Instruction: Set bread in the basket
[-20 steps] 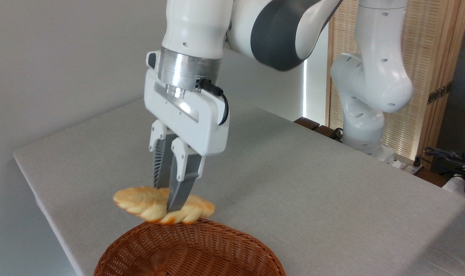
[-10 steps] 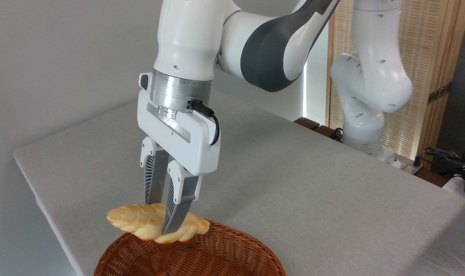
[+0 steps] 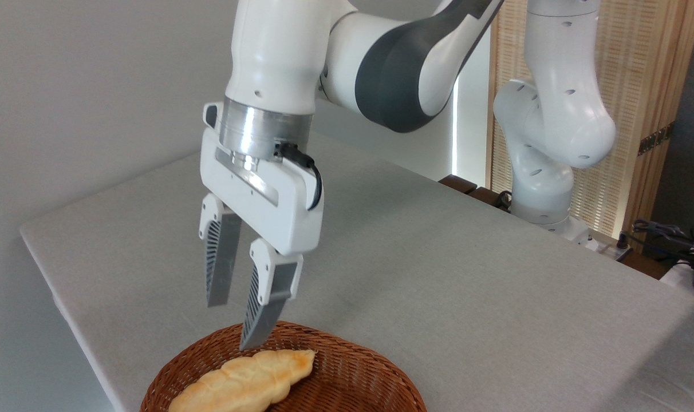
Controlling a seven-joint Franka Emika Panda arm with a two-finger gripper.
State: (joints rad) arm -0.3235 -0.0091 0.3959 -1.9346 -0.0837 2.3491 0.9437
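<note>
Camera view shows us the pincer (image 3: 235, 326) has just spread wide and let go, so the bread (image 3: 247, 380) now lies in the basket (image 3: 353, 372) at the table's (image 3: 438, 269) near edge, and we judge the task done.

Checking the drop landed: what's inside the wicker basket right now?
One golden-yellow braided bread lies inside the reddish-brown woven wicker basket, free of the open white two-finger hand above. The basket's near part is cut off by the frame, so anything there is unseen.
</note>
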